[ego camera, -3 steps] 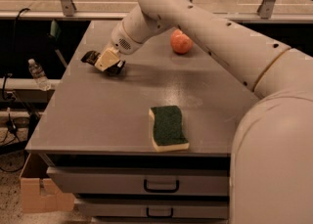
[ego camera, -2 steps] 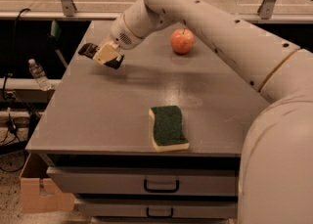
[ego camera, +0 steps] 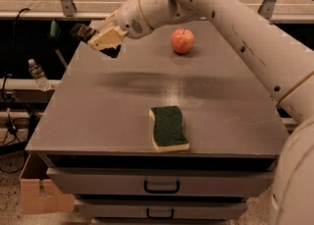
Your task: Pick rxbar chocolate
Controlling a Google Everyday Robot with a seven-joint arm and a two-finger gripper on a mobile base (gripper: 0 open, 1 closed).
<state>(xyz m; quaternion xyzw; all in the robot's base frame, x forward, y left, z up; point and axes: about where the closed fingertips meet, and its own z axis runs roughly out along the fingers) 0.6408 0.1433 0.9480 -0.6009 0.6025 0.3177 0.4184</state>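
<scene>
The rxbar chocolate (ego camera: pixel 82 32), a small dark flat bar, sticks out to the left from between the fingers of my gripper (ego camera: pixel 104 40). The gripper is shut on it and holds it in the air above the far left corner of the grey table (ego camera: pixel 117 106). The white arm reaches in from the lower right across the table's back. Part of the bar is hidden by the tan fingers (ego camera: pixel 107 36).
A red apple (ego camera: pixel 182 41) stands at the back middle of the table. A green-and-yellow sponge (ego camera: pixel 168 127) lies near the front edge. Drawers with handles (ego camera: pixel 161 186) sit under the tabletop. A cardboard box (ego camera: pixel 40 194) and a water bottle (ego camera: pixel 37 74) are at the left.
The gripper has risen from the tabletop at the far left, carrying the dark bar up with it. The apple and sponge have not moved.
</scene>
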